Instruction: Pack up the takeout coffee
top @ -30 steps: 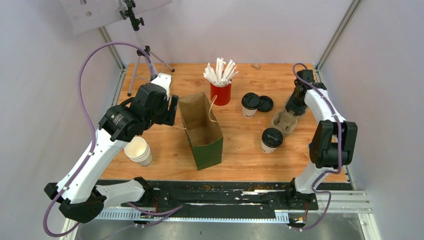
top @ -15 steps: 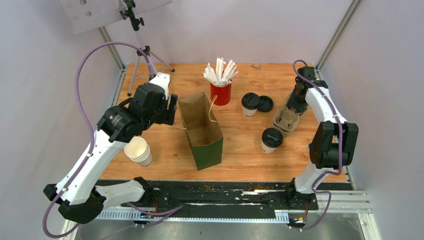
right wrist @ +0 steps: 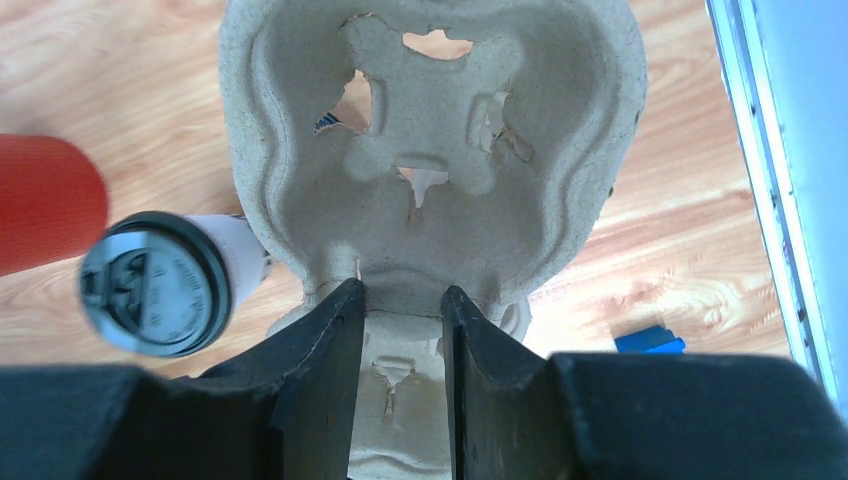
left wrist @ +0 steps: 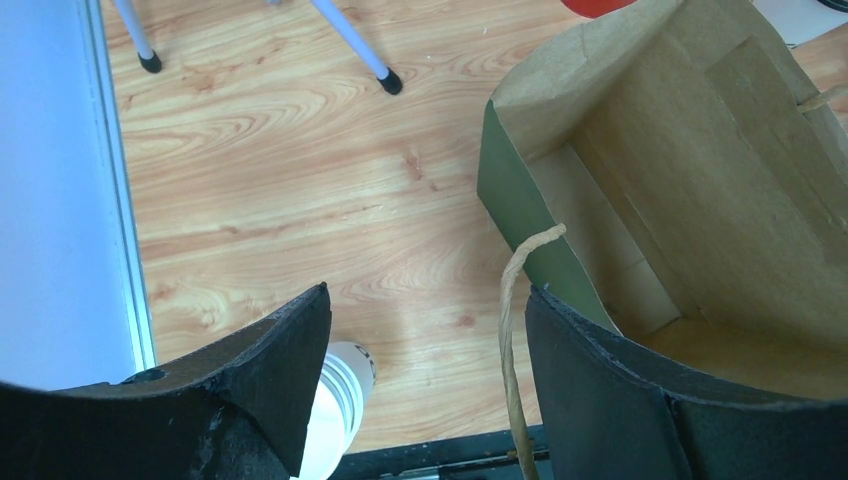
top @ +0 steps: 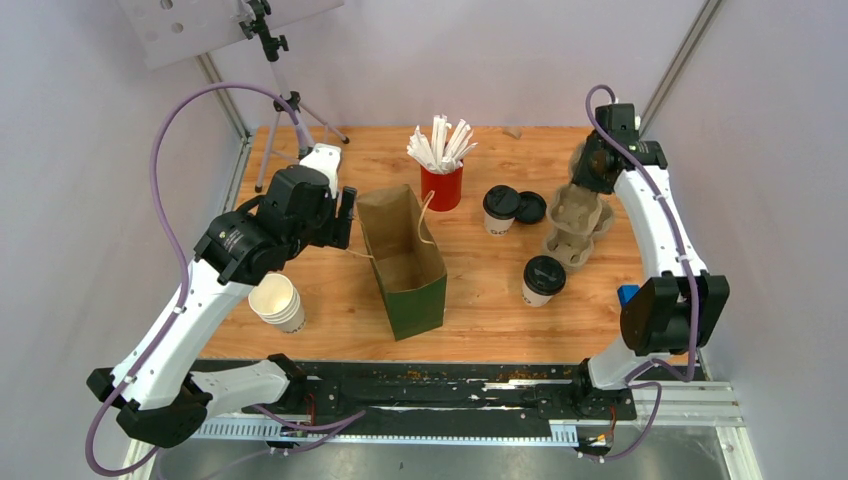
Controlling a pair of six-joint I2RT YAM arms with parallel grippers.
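Your right claw (right wrist: 400,300) is narrowly parted, pinching the middle of the beige moulded-pulp cup carrier (right wrist: 290,130), which is tilted up at the far right. Your left claw (left wrist: 428,310) gapes wide, holding nothing, just beside the open green paper bag (top: 415,300). The white paper takeout coffee with black lid (top: 542,279) stands on the wooden surface (top: 480,300) between bag and carrier. A second lidded cup (top: 499,210) stands farther back.

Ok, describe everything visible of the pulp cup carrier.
The cup carrier is moulded grey-beige paper pulp with rounded wells, rough in texture and torn open in several holes. It holds no cups. The right pincer is closed on its narrow middle, between the wells. It sits tilted, far end higher, near the far right of the table. Whether its near end rests on the wood is unclear.
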